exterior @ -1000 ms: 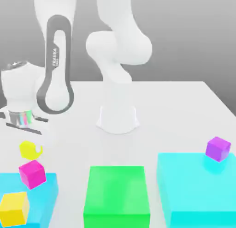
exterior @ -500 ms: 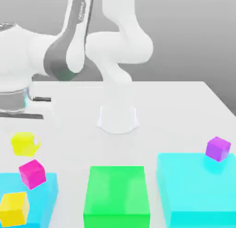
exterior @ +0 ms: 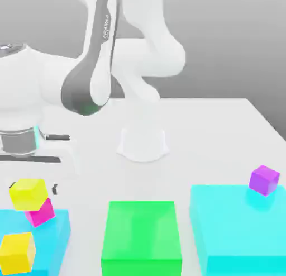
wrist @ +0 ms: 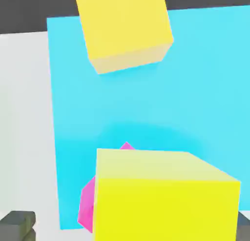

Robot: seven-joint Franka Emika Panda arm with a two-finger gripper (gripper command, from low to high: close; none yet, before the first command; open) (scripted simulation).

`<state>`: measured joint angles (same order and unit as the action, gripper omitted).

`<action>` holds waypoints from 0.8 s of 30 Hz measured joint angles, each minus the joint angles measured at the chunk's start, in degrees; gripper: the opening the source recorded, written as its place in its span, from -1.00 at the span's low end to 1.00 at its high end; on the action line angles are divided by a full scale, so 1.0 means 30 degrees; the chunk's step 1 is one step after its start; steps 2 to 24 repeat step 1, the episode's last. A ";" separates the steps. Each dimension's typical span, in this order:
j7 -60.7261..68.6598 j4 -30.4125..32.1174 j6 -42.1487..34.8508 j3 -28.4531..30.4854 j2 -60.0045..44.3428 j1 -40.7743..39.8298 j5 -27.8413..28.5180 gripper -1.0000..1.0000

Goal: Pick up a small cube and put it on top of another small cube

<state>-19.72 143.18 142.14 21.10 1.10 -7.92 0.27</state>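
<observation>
On the cyan block [exterior: 56,230] at the exterior view's left, the lemon-yellow cube [exterior: 28,193] sits atop the magenta cube [exterior: 42,212], just beneath the claw [exterior: 31,182]. The hand view shows dark fingertips [wrist: 18,223] parted clear of the cube; a golden cube [wrist: 124,28] lies beyond.

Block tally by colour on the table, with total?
Lemon-yellow small cube: 1
Golden-yellow small cube: 1
Magenta small cube: 1
Purple small cube: 1
Cyan big blocks: 2
Green big block: 1
Total: 7
</observation>
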 joint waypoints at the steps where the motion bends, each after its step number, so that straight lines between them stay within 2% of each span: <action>1: -0.0268 -0.0124 -0.0694 -0.0042 0.0608 -0.0096 0.0372 1.00; 24: -0.0268 -0.0124 -0.0694 -0.0042 0.0608 -0.0096 0.0372 1.00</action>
